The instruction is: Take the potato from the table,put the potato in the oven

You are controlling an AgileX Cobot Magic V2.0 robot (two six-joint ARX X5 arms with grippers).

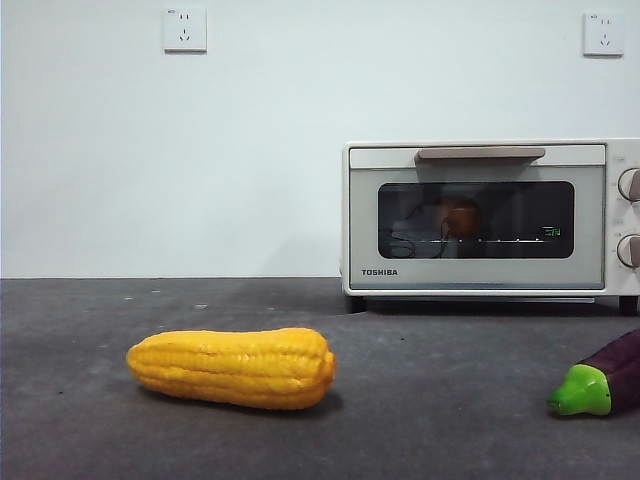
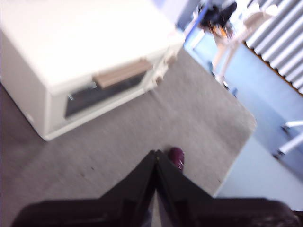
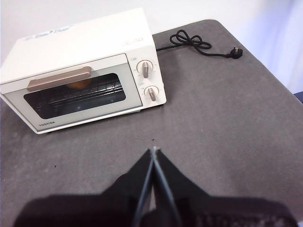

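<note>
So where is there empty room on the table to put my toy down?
Bare table lies between the corn and the eggplant, in front of the shut oven. More lies between the oven's knobs and the loose cord. Nowhere looks crowded.

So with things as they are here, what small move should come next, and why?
Probably none beyond holding both arms back. The potato shows behind the glass of the TOSHIBA toaster oven, on its rack, with the door closed. The left pincer and right pincer are shut, holding nothing, above the table. The task looks finished.
</note>
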